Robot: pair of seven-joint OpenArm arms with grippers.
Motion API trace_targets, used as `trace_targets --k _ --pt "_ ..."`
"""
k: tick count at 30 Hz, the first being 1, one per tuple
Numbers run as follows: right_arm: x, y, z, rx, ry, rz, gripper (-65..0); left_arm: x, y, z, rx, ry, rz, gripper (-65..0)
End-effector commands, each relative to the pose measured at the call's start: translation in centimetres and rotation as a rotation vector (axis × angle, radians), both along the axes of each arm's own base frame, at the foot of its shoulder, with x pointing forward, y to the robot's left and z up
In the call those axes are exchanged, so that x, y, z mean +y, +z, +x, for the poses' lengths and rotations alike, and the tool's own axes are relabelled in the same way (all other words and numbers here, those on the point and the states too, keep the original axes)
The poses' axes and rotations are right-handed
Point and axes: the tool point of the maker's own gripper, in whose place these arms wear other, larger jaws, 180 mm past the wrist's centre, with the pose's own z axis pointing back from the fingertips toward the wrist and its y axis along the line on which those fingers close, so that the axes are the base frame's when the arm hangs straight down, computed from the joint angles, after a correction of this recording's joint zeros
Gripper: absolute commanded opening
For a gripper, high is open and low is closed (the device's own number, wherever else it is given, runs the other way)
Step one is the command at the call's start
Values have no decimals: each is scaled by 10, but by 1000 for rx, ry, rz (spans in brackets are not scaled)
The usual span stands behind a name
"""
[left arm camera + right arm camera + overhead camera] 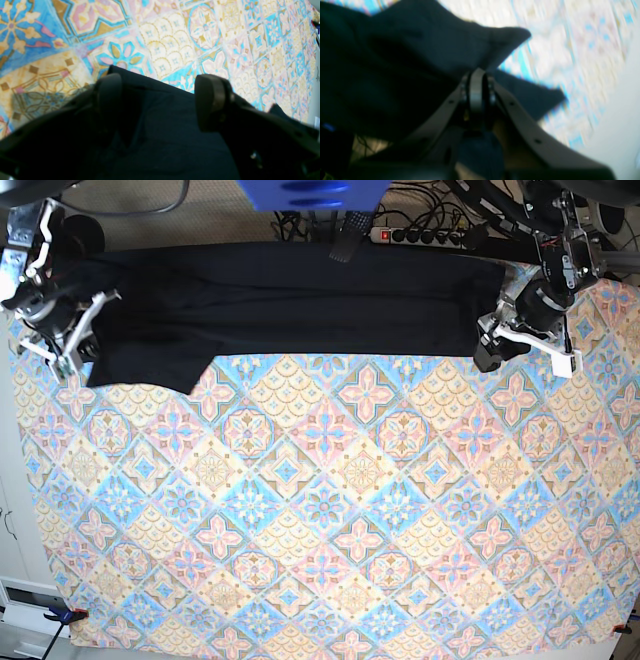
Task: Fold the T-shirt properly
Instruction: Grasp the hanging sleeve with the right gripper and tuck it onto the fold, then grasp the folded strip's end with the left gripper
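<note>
The black T-shirt (pixel 290 295) lies as a long band across the far edge of the table, with a flap hanging lower at its left end (pixel 150 360). My left gripper (pixel 490 352) is at the shirt's right end. In the left wrist view it (pixel 160 100) is open, its two fingers standing on either side of the black cloth (pixel 162 140). My right gripper (pixel 75 352) is at the shirt's left end. In the blurred right wrist view it (pixel 476 90) is shut, with the black cloth (pixel 402 62) bunched at its fingertips.
The table wears a patterned blue, pink and yellow cloth (pixel 330 510). A power strip (pixel 420 235) and cables lie beyond the far edge, near a blue object (pixel 310 192). The shirt's far edge runs along the table's back edge.
</note>
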Motion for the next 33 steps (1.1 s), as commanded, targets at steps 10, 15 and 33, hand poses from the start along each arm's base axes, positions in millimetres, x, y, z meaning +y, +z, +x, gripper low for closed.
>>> trace_targets --k 10,15,33 --pt "-7 1 -49 79 2 -22 -645 2 9 5 -34 -3 10 -199" --pt "-11 2 -50 80 -6 -28 -620 4 9 6 -31 -12 19 -199" --pt "-61 32 -53 -43 -227 -78 -411 36 -25 -10 287 -324 176 -197"
